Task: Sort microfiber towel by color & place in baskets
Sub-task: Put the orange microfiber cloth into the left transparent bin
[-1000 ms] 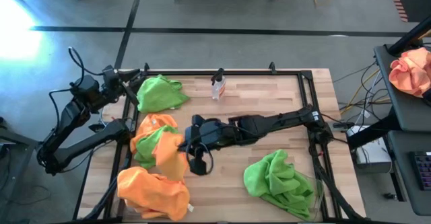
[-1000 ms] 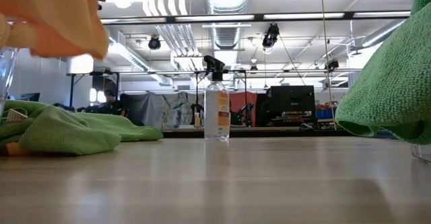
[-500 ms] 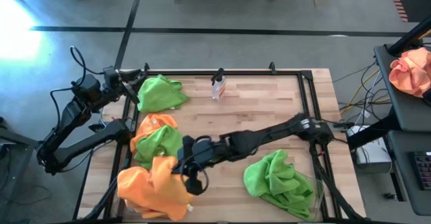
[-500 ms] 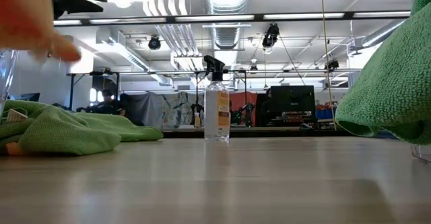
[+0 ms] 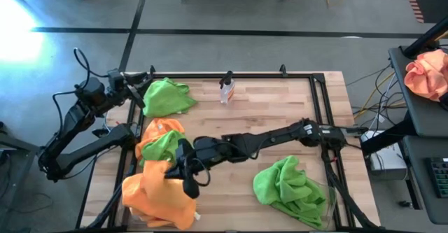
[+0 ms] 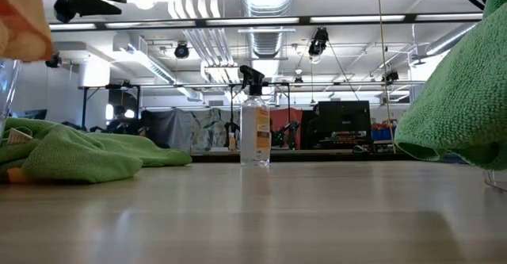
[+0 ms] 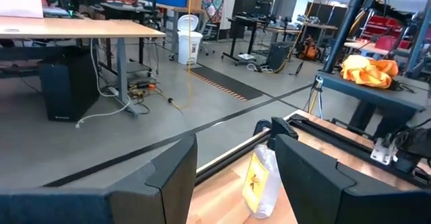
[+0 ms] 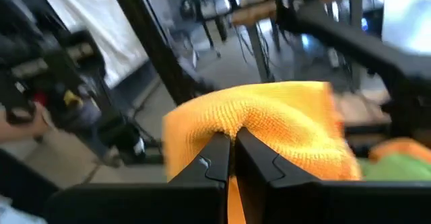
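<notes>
My right gripper (image 5: 182,168) reaches across the table to its near-left corner, shut on an orange microfiber towel (image 8: 269,120). It hangs over a heap of orange towels (image 5: 150,205) in the left clear basket. One lime green towel (image 5: 166,96) lies at the far left. Another green towel (image 5: 162,147) lies on an orange one (image 5: 159,128) at the left edge. One more green towel lies in the right basket (image 5: 326,191). My left gripper (image 7: 232,183) waits open beyond the table's far-left corner. My right gripper pinches a raised fold of the orange towel (image 8: 236,120) between its two fingers (image 8: 217,158). It comes from the table's right, slanting down. The towel hangs below the fingers over the orange heap; whether its lower end rests there I cannot tell.
A small clear spray bottle (image 5: 225,87) stands near the middle of the far edge. A black frame (image 5: 316,93) rims the table. A peach-orange bundle (image 5: 427,75) lies on a stand off to the right. Bare wood shows in the middle and far right.
My right gripper has carried the orange towel from beside the middle-left pile toward the near-left corner, staying shut. The towel has moved with it and now hangs over the orange heap in the left basket.
</notes>
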Robot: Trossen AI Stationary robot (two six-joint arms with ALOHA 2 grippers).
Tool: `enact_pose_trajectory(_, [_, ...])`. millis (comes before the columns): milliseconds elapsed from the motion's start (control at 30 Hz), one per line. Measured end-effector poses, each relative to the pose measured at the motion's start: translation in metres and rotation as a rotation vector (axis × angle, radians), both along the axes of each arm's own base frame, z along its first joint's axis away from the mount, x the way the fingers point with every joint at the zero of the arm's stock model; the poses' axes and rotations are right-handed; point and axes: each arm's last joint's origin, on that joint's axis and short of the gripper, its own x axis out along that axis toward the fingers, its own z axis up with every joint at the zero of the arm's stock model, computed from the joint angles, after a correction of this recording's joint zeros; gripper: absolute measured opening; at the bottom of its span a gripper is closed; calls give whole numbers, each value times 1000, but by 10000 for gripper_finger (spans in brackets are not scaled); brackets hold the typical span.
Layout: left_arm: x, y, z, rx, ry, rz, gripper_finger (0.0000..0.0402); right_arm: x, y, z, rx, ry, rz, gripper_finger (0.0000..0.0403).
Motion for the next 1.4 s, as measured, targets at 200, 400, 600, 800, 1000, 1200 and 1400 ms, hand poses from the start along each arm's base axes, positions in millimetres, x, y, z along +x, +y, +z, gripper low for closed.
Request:
enact_pose_trajectory(200, [1,1,0,3,7,-1,185,2,-1,3,13,-38,18,9])
enact_pose_trajectory(400, [1,1,-1,14,23,-2,185,12,1,-23,-3,25,15,9])
enact_pose_trajectory(600, [3,3,-1,8,29,-2,185,24,5,-56,92,129,63,9])
enact_pose_trajectory(800, [5,4,-2,1,37,-3,185,31,9,-73,204,173,138,9])
enact_pose_trajectory(1000, [6,6,-3,-8,42,-2,185,31,14,-78,224,196,151,9])
enact_pose_trajectory(1200, [9,8,-4,-29,41,-1,185,27,27,-78,221,199,173,9])
enact_pose_trajectory(1400, [11,9,-5,-68,22,1,185,24,36,-80,211,220,188,10])
